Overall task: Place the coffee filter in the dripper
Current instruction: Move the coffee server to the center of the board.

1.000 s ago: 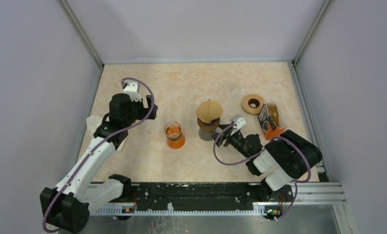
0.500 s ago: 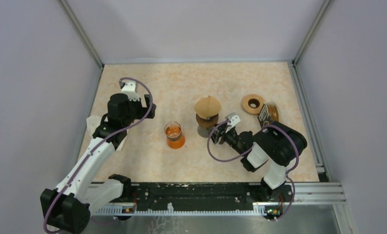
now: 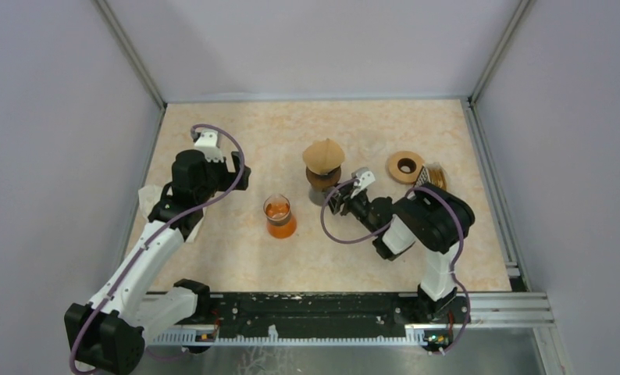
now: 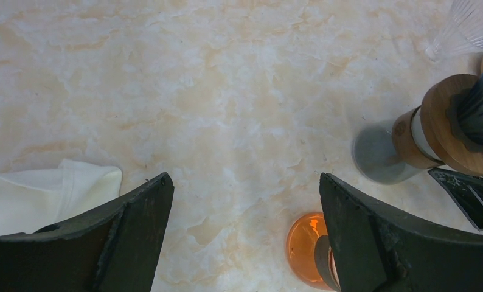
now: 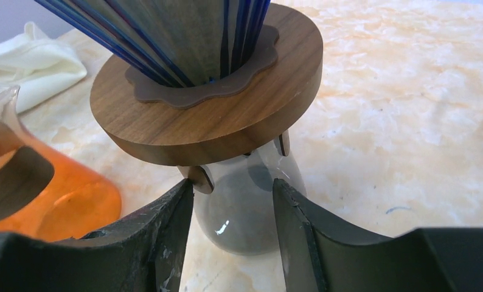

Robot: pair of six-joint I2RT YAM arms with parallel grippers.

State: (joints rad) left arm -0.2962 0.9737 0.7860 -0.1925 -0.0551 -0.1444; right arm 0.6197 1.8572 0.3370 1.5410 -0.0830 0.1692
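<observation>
Our right gripper (image 5: 233, 185) presses against the carafe (image 5: 239, 228) just under the dripper (image 5: 215, 121), filter (image 3: 323, 154) straight above it; our left gripper (image 4: 245, 188) hangs open, well off toward the left edge.

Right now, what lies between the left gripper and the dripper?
Only bare table between left gripper and dripper, per the top view; the orange flask sits nearer, off that line.

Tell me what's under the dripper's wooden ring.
A grey glass vessel stands under the wooden ring, and the right gripper presses against its near side. The ring covers the vessel's mouth, but through the glass it looks empty.
</observation>
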